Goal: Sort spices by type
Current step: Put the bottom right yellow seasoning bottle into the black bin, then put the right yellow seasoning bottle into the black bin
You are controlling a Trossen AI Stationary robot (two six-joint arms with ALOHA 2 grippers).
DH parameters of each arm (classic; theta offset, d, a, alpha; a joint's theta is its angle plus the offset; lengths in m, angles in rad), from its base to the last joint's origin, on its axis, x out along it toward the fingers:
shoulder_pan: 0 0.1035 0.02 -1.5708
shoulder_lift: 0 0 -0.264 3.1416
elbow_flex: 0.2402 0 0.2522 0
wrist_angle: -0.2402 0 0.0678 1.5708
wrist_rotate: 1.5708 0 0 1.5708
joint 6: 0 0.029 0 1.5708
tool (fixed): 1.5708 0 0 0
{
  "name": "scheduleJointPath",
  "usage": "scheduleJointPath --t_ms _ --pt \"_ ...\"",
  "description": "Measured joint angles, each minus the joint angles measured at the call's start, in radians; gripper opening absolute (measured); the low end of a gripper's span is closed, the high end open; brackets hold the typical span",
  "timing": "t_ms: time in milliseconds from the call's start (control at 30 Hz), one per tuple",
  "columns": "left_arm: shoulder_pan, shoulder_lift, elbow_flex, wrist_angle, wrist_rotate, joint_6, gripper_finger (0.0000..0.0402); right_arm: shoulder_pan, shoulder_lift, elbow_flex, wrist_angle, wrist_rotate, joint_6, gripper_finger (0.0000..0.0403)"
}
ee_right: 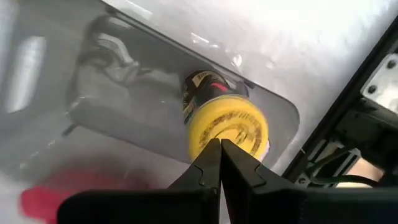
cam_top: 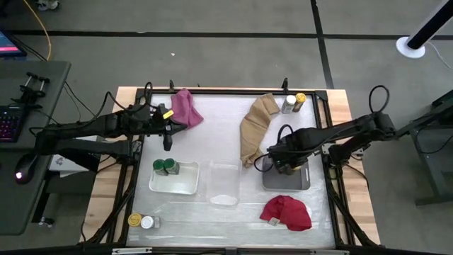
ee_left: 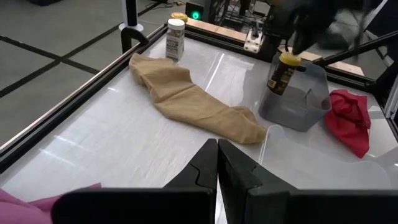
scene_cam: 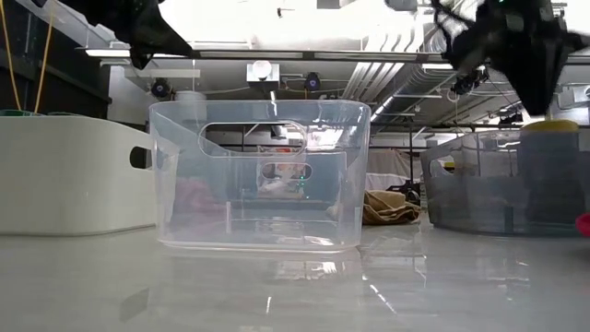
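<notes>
A yellow-lidded amber spice jar point(ee_left: 283, 71) stands at the far side of the grey tray point(cam_top: 303, 182), with my right gripper point(ee_right: 219, 144) shut above it. Two green-lidded jars point(cam_top: 166, 166) stand in the white tray point(cam_top: 185, 185). A white-lidded jar point(cam_top: 289, 104) and a yellow-lidded jar point(cam_top: 300, 99) stand at the far right. Another such pair point(cam_top: 141, 221) stands at the near left. My left gripper point(cam_top: 167, 142) hovers shut and empty by the pink cloth point(cam_top: 186, 108). My right gripper is above the jar's yellow lid point(ee_right: 211, 127), with the fingers pointing down. The fingertips hold nothing. The jar point(ee_left: 280, 78) stands below them, its lower end inside the grey tray's walls.
A clear tray point(cam_top: 224, 185) stands between the white and grey trays. A tan cloth point(cam_top: 255, 127) lies far of the grey tray and a red cloth point(cam_top: 287, 212) near it. A black frame point(cam_top: 322, 95) rims the table.
</notes>
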Motion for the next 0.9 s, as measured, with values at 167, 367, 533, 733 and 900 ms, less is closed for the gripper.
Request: scheduleJointPath --t_ms 167,367,533,733,900 --pt "0.0 0.0 0.0 -0.021 0.003 0.0 0.0 -0.001 -0.04 0.12 -0.065 0.094 0.036 0.0" --pt "0.0 0.0 0.0 -0.031 0.003 0.0 0.0 -0.07 -0.047 0.158 -0.019 0.206 0.107 0.0" --pt "0.0 0.0 0.0 -0.031 0.003 -0.019 0.0 -0.217 -0.046 0.141 0.0 0.265 0.115 0.0" --pt "0.0 0.0 0.0 -0.027 0.007 -0.06 0.0 -0.469 -0.046 0.139 0.039 0.378 -0.004 0.0025" --pt "0.002 0.028 0.0 0.029 0.007 -0.088 0.0 -0.723 -0.046 0.139 0.211 0.396 -0.217 0.0108"
